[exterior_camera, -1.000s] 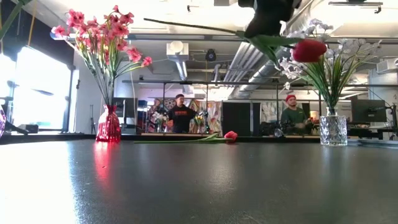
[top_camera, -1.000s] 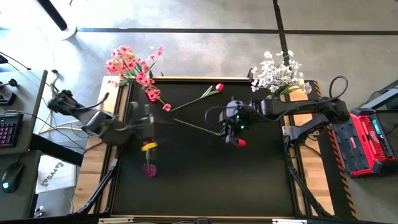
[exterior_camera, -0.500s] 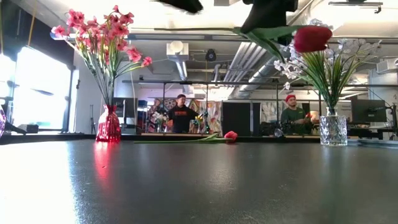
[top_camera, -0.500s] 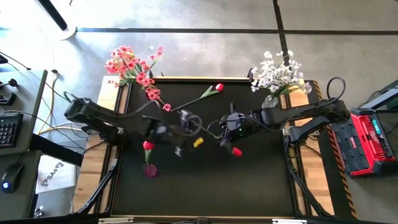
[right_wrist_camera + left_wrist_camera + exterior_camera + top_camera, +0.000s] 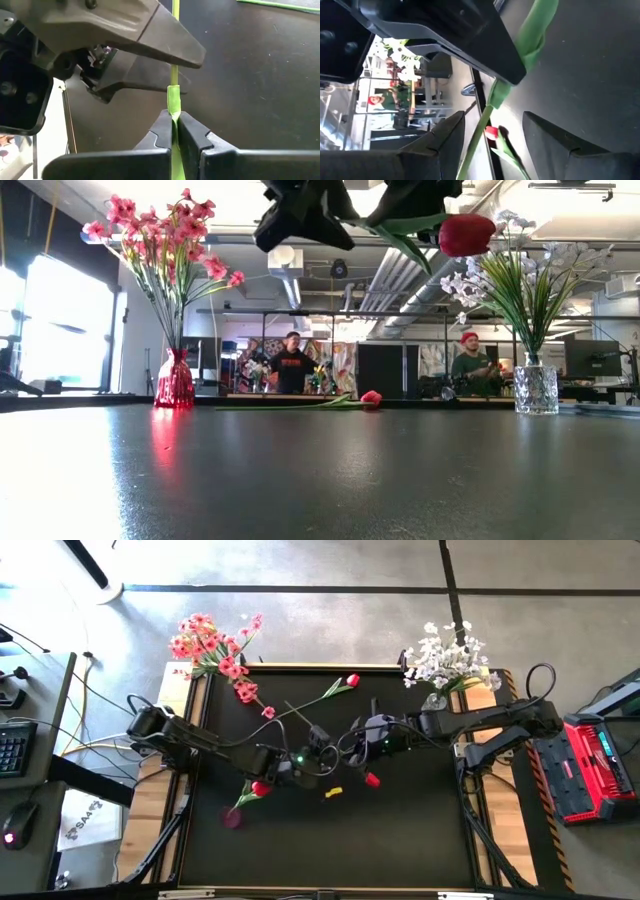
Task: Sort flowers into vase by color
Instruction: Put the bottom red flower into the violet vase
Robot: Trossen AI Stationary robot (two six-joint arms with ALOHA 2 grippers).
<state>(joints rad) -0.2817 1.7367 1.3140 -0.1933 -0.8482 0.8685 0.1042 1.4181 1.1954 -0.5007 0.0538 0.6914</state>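
My right gripper (image 5: 360, 744) is shut on a red tulip's green stem above the table's middle. Its bud (image 5: 372, 780) (image 5: 466, 235) hangs on the near side, and the stem's free end (image 5: 290, 708) points far-left. My left gripper (image 5: 320, 743) (image 5: 490, 145) is open right beside it. Its fingers stand on either side of the same stem (image 5: 481, 131) without touching. A second red tulip (image 5: 352, 681) (image 5: 371, 397) lies flat near the far edge. My right gripper pinches the tulip's stem between its two fingers where a leaf wraps it (image 5: 173, 102), a short way behind the bud. It reaches in from the table's right side. The flower is lifted clear of the table and lies roughly level in the low view.
A red vase (image 5: 175, 380) with pink flowers (image 5: 212, 645) stands at the far-left corner. A clear vase (image 5: 536, 388) with white flowers (image 5: 446, 660) stands at the far-right corner. Near-left are a red bud (image 5: 260, 788) and a small pink thing (image 5: 232, 820); a yellow bit (image 5: 333, 792) is on my left gripper. People stand beyond the table.
My left gripper has swept from the table's left side toward the middle, up to the right gripper, and now straddles the held stem. The right gripper has hardly moved. The held tulip has turned about, its free stem end swinging toward the far edge.
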